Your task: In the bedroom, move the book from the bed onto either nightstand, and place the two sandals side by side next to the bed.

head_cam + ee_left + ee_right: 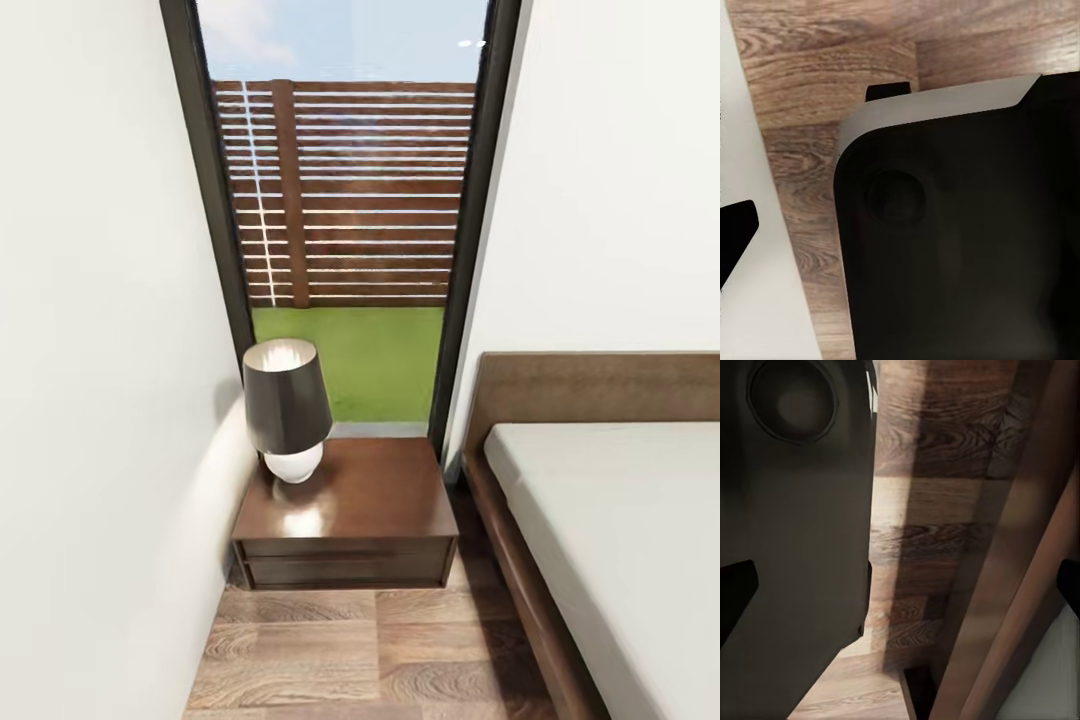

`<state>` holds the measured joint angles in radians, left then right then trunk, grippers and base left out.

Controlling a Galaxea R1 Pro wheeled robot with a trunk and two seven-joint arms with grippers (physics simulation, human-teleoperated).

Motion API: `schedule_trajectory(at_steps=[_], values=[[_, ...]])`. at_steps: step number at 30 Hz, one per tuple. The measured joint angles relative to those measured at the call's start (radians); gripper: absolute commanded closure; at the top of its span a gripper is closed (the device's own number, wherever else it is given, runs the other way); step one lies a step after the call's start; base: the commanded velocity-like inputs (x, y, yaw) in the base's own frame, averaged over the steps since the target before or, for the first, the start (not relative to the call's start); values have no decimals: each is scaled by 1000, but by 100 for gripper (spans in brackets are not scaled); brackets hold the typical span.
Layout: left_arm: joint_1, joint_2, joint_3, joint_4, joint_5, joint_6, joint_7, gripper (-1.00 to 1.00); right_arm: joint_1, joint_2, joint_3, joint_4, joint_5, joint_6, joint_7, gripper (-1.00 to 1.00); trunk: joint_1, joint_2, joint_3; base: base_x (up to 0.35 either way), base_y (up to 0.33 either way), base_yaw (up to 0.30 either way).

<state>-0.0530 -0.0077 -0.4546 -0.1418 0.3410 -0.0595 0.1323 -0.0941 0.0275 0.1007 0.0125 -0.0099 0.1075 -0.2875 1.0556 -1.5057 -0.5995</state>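
Observation:
The nightstand (pixel 370 490), low and glossy dark brown, stands against the window wall between the white left wall and the bed (pixel 620 530). Its flat top is bare on the side nearer the bed. The bed's dark wooden frame (pixel 515 560) and headboard border an off-white mattress at the right. The book and the sandals are out of view. My left gripper (pixel 900 240) hangs over the wood floor beside my dark base, one black fingertip (pixel 735 236) at the picture's edge. My right gripper (pixel 900 592) is open and holds nothing, above the floor by the bed frame (pixel 1020 585).
A lamp (pixel 287 410) with a dark shade and white base takes up the nightstand's left half. A tall dark-framed window (pixel 350 200) behind shows grass and a slatted fence. A narrow strip of plank floor (pixel 350 650) runs between the left wall (pixel 100 400) and the bed.

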Motion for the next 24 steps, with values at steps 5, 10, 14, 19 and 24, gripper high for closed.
schedule_trajectory(at_steps=[5,10,14,19,24], values=[[0,0,0,0,0,0,0,-100,0,0,0,0,0,0,0,-100,0,0,0,137,0,0],[0,0,0,0,0,0,0,-100,0,0,0,0,0,0,0,-100,0,0,0,137,0,0],[0,0,0,0,0,0,0,-100,0,0,0,0,0,0,0,-100,0,0,0,137,0,0],[0,0,0,0,0,0,0,-100,0,0,0,0,0,0,0,-100,0,0,0,137,0,0],[0,0,0,0,0,0,0,-100,0,0,0,0,0,0,0,-100,0,0,0,137,0,0]])
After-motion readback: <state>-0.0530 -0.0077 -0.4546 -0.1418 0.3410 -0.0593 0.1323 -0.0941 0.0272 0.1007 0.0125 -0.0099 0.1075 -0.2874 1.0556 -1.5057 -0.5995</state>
